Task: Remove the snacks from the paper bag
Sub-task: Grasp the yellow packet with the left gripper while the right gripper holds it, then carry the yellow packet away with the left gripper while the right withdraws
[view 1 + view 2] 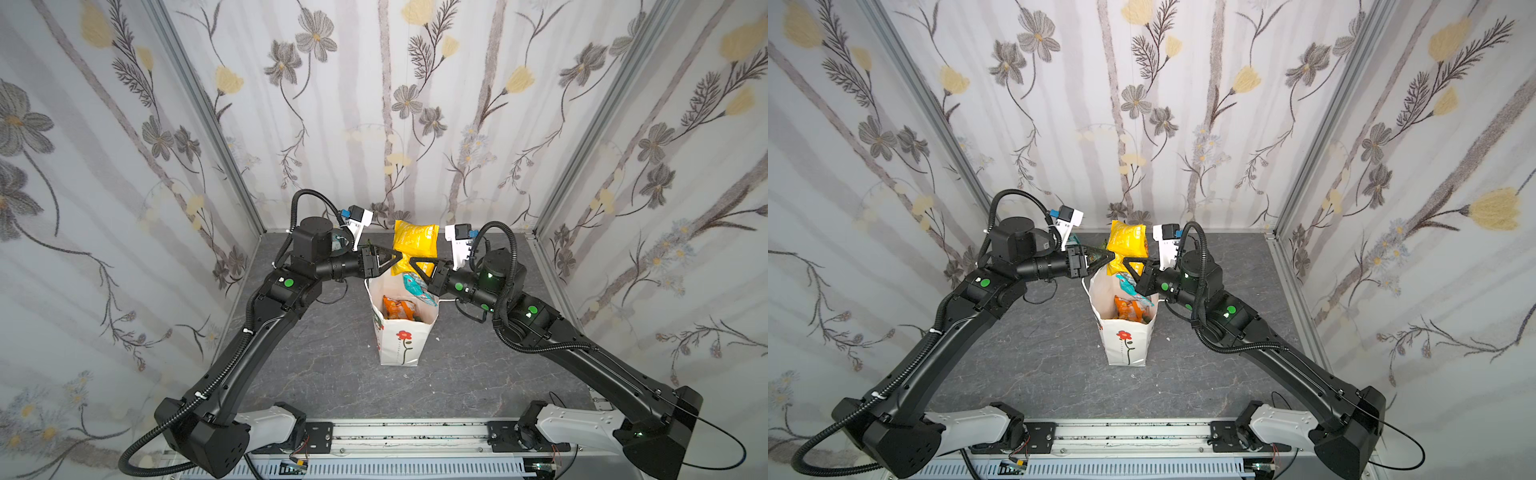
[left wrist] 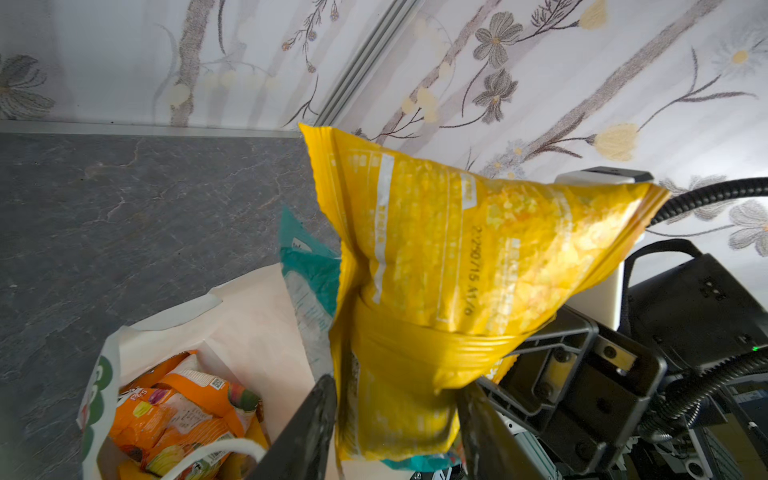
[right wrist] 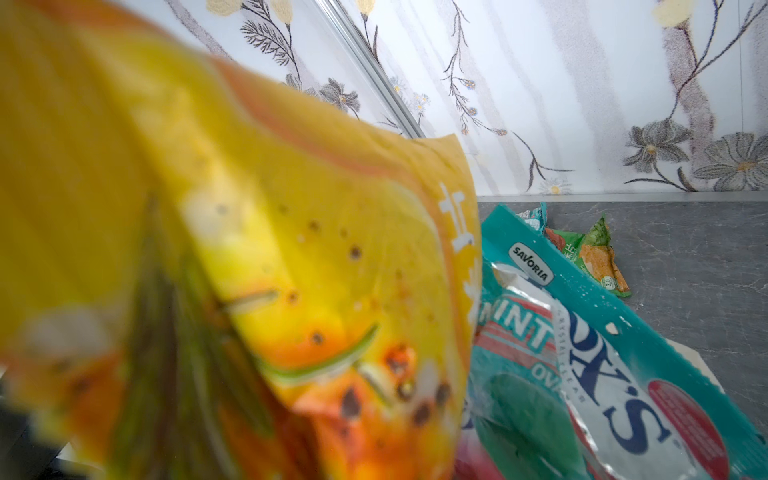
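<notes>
Crinkly, glossy yellow packet (image 1: 415, 241) | pinched by right gripper (image 1: 412, 262) | left gripper (image 1: 398, 258) straddles its folded end, grip unclear | above stiff white paper bag (image 1: 401, 345)

The yellow packet (image 2: 457, 257) is glossy, crinkled plastic; the paper bag (image 1: 395, 353) is matt white paper; the desk (image 1: 316, 374) looks matt, grey, stone-like.

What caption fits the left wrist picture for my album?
A yellow packet hangs above the paper bag, orange packets inside.
</notes>
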### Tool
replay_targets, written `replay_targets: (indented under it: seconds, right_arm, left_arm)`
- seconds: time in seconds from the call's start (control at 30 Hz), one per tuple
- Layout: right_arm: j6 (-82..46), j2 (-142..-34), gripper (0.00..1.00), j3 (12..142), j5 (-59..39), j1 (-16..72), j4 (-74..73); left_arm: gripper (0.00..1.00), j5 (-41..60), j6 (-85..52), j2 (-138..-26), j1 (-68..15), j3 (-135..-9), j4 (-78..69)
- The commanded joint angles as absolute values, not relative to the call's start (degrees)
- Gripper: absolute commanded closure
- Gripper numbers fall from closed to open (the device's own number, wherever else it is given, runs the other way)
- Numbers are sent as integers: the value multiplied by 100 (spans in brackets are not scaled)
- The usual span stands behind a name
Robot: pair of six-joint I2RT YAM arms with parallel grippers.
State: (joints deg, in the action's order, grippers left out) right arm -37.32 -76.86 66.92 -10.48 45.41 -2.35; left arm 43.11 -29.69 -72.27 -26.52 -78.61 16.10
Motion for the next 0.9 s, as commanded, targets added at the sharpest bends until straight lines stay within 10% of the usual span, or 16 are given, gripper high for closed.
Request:
replay_targets:
  seconds: [0.0, 0.2, 0.33, 0.57, 0.87]
  right_arm:
    - [-3820, -7756, 97, 6694, -1266, 4544, -863]
    - [-3911, -7857, 95, 6696, -1391, 4552, -981]
    - [-3911, -7876, 92, 6695, -1388, 4549, -935]
    - [-3894, -7807, 68, 6618, -1378, 4551, -835]
    - [-3766, -7556, 38, 6561, -1218, 4550, -738]
  left_arm:
    - [55, 4776, -3264, -7336, -2655, -7792, 1025]
    - [54, 4922, -3326, -7281, -2654, -7664, 878]
    - [72, 4939, -3318, -7285, -2659, -7685, 877]
    - [95, 4800, -3064, -7242, -2654, -7708, 861]
    - [100, 4363, -2767, -7020, -2655, -7774, 808]
